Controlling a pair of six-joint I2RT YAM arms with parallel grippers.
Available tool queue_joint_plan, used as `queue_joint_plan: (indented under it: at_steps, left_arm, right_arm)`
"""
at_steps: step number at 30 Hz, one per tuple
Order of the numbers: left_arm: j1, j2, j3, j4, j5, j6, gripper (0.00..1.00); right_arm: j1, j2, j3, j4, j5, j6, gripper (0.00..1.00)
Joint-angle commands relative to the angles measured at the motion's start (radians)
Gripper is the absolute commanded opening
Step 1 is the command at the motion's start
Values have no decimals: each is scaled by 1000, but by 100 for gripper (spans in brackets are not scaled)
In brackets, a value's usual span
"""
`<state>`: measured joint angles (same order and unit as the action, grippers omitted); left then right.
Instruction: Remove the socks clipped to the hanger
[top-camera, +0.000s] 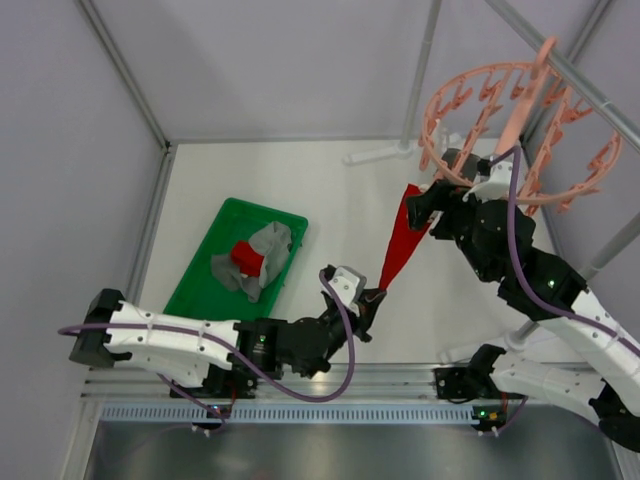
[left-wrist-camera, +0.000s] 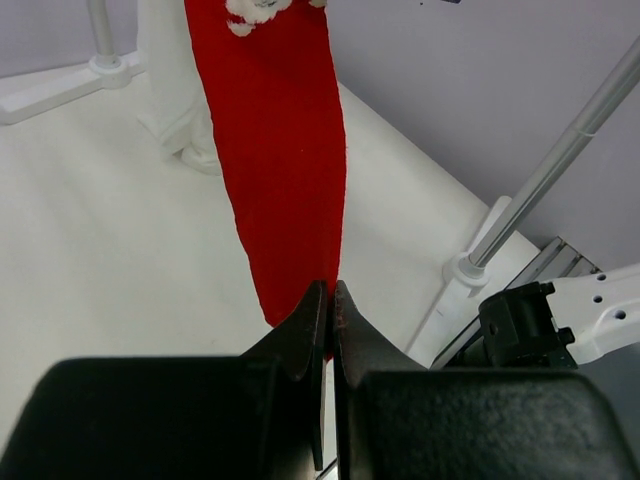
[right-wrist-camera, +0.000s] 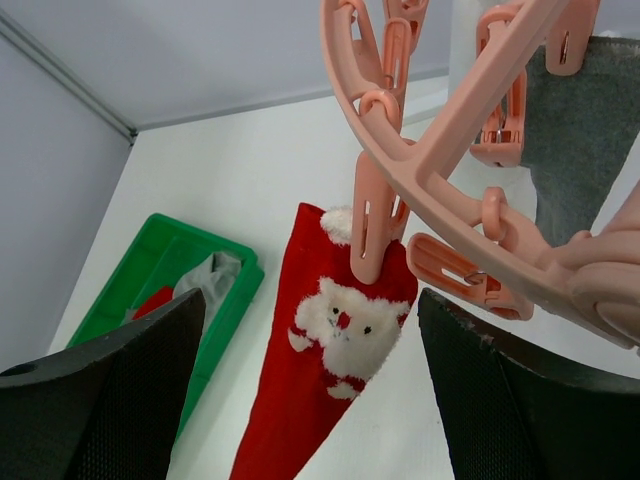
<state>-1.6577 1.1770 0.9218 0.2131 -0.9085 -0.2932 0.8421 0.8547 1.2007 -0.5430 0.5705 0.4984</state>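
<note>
A red sock (top-camera: 403, 240) with a white Santa figure (right-wrist-camera: 345, 325) hangs from a clip (right-wrist-camera: 372, 225) of the salmon-pink hanger (top-camera: 520, 125), stretched down and to the left. My left gripper (top-camera: 372, 297) is shut on the sock's lower tip (left-wrist-camera: 300, 200). My right gripper (right-wrist-camera: 312, 400) is open, its jaws standing either side of the clip and the sock's top, touching neither. A grey sock (right-wrist-camera: 585, 140) is clipped at the hanger's left side.
A green tray (top-camera: 195, 285) at the left holds grey socks (top-camera: 262, 255) and a red one (top-camera: 245, 257). A white stand base (top-camera: 385, 152) and its poles rise behind the hanger. A pole foot (left-wrist-camera: 465, 272) stands near my left gripper.
</note>
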Motion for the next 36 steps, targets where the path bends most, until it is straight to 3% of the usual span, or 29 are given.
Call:
queue_joint_plan:
  at_steps: [1,21,36]
  left_arm:
    - [-8,-45,28,-15,10,9,0]
    - [-8,-108,80,-73,52,49,0]
    - [-8,-103,88,-80,126,14,0]
  right_arm:
    - [3,1,30,41,31,0,83]
    - [-14,38,39,87,-21,51,82]
    - [-14,-51,-200,389,118,81,79]
